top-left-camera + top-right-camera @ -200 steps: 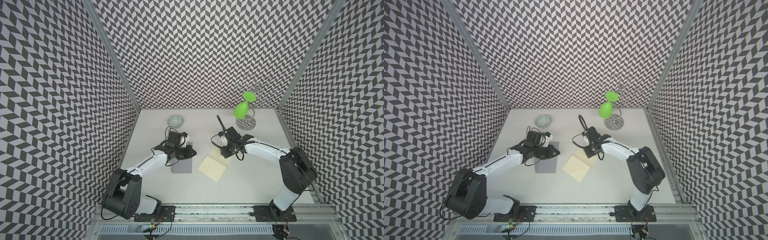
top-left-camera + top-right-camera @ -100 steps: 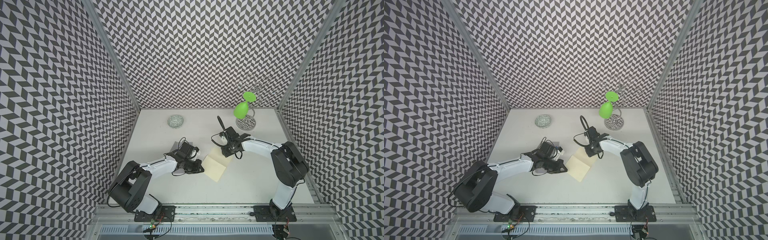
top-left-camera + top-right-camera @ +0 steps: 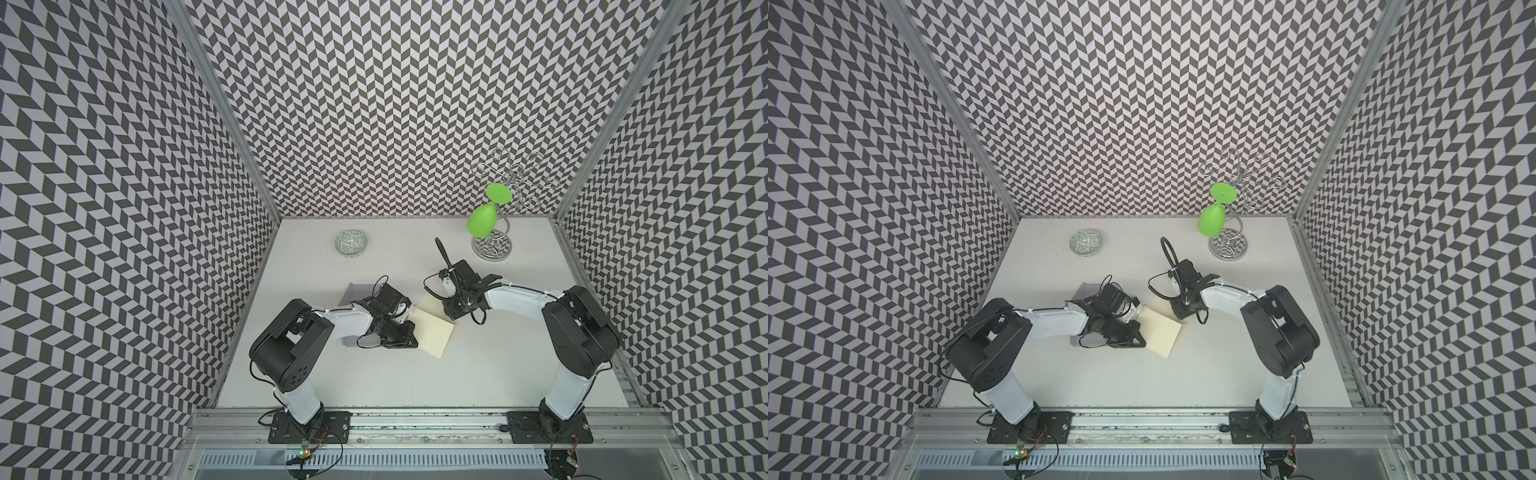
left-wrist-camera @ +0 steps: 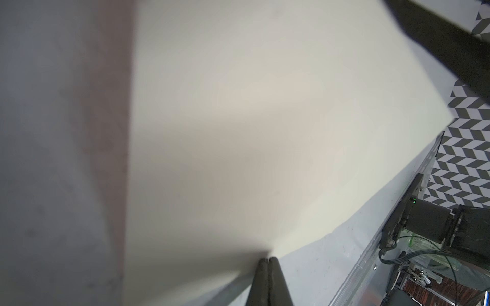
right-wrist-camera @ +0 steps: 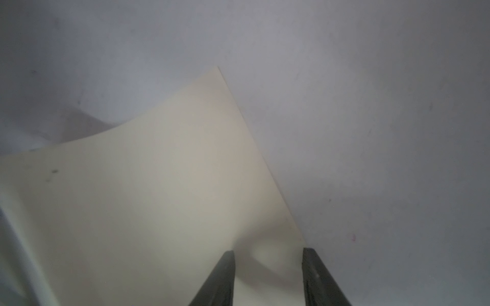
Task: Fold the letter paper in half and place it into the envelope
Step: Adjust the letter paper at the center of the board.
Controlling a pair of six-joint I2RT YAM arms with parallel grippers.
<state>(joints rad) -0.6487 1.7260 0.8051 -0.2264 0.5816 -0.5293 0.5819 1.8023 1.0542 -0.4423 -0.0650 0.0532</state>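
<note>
The letter paper [image 3: 434, 337] [image 3: 1160, 334] lies cream side up at mid table, turned diagonally. My left gripper [image 3: 414, 328] [image 4: 267, 261] is shut on its near-left edge, and in the left wrist view the sheet [image 4: 238, 132] rises toward the closed fingertips. My right gripper [image 3: 450, 324] [image 5: 267, 254] stands open over the sheet's far-right corner [image 5: 159, 198], its fingers [image 5: 225, 267] down at the paper. The grey envelope [image 3: 354, 291] [image 3: 1086, 291] lies flat to the left, mostly hidden under my left arm.
A small patterned bowl [image 3: 352, 243] sits at the back left. A wire stand [image 3: 492, 247] with a green glass [image 3: 482, 222] hanging upside down stands at the back right. Patterned walls close in the table on three sides.
My left gripper has left the envelope, swung right to the paper's left edge and shut there. The right gripper has stayed at the paper's far corner.
</note>
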